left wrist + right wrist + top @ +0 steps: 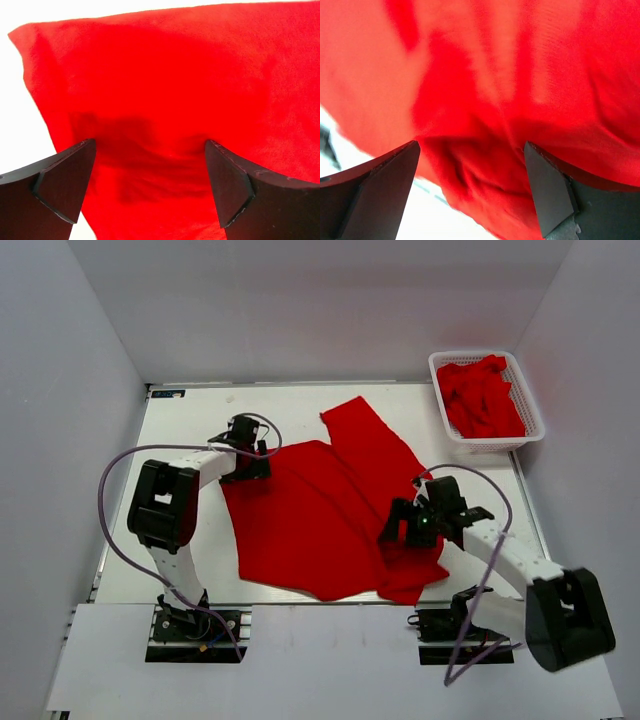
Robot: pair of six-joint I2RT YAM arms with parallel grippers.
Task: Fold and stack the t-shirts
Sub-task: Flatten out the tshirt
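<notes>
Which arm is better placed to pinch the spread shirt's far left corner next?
Probably left. The left gripper sits at that corner of the t-shirt, jaws open over the cloth edge; the right gripper is over the opposite side.

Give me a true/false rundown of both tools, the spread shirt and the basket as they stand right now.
1. The white basket sits at the table's far right corner and holds a heap of red cloth. True.
2. The left tool is shut on the shirt. False: its fingers stand apart, with the shirt showing between them.
3. The right tool is open above the shirt. True.
4. The shirt on the table is folded into a neat square. False: it lies spread out and rumpled, with one part reaching toward the far side.
5. Both tools are over the basket. False: the left tool is at the shirt's far-left edge and the right tool is over its right side.
</notes>
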